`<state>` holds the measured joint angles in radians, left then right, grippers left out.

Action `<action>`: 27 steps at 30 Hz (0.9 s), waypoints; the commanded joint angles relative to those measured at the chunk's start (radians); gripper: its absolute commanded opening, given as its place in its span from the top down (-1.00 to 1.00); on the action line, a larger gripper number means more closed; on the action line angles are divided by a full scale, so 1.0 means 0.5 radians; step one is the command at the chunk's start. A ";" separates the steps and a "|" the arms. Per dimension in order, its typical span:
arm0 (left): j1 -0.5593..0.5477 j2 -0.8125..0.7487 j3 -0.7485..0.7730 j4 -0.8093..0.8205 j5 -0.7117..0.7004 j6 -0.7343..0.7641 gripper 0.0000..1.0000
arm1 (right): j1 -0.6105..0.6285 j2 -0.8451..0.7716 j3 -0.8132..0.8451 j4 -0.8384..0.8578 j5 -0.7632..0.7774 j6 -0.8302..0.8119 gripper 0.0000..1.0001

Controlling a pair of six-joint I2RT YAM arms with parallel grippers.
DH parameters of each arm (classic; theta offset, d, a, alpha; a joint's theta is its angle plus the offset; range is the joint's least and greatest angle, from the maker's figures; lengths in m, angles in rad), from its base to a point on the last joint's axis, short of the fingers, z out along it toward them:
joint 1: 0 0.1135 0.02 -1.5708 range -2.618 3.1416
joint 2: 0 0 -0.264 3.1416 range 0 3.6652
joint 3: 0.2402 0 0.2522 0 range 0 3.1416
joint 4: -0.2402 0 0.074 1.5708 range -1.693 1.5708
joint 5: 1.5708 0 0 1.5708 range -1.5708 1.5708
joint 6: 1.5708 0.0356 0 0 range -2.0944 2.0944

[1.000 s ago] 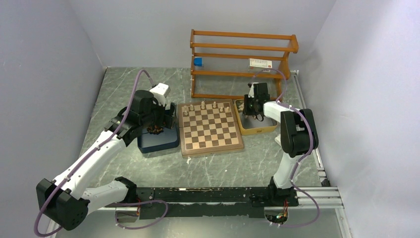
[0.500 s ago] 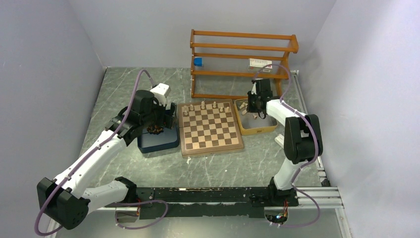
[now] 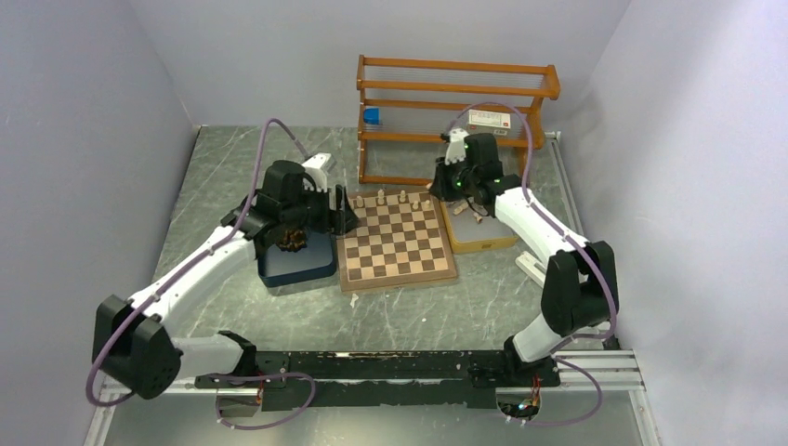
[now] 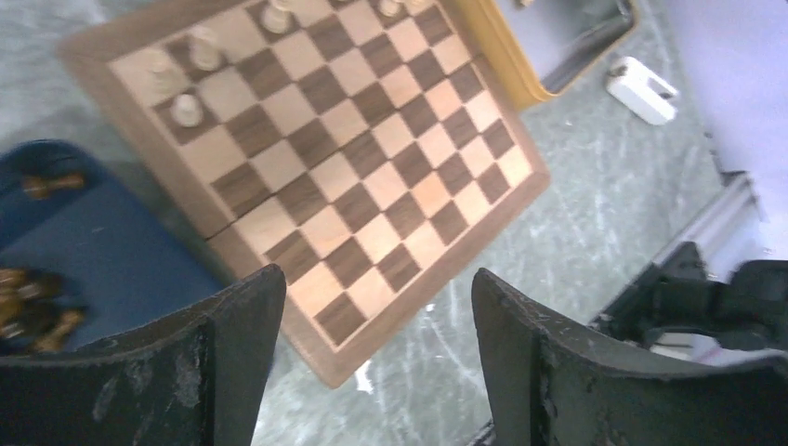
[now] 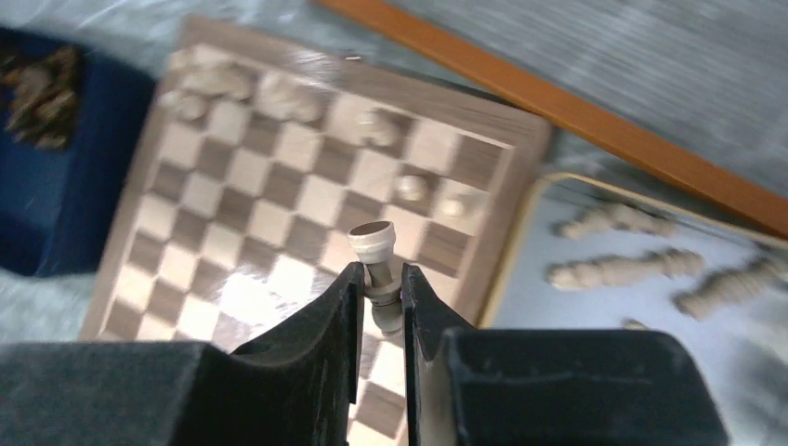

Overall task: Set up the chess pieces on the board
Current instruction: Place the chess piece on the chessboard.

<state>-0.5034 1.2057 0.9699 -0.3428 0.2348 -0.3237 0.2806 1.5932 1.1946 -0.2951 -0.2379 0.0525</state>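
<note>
The board lies mid-table with several pale chess pieces along its far rows. My right gripper is shut on a pale chess piece and hovers above the board's far right part; the top view has that gripper by the far right corner. More pale pieces lie in the tan tray. Dark pieces sit in the blue tray. My left gripper is open and empty, above the board's left edge.
A wooden shelf rack stands behind the board, with a blue cube and a white box on it. A small white object lies on the table right of the tan tray. A black rail runs along the near edge.
My right gripper rose from the tan tray with a pale piece and swung left toward the board's far right corner. My left gripper moved right from the blue tray toward the board.
</note>
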 commanded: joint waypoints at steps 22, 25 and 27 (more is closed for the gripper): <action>0.188 0.527 -0.159 1.297 1.088 -1.369 -0.60 | 0.624 -0.363 -0.260 0.599 -0.585 -0.286 0.64; 0.188 0.553 -0.180 1.369 1.107 -1.419 -0.51 | 0.643 -0.344 -0.239 0.559 -0.567 -0.281 0.64; 0.188 0.565 -0.183 1.375 1.099 -1.426 -0.47 | 0.655 -0.334 -0.229 0.568 -0.571 -0.271 0.64</action>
<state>-0.4156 1.4757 0.8913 0.2680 0.7586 -0.9997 0.5915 1.4170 1.0397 -0.0181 -0.5243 -0.0772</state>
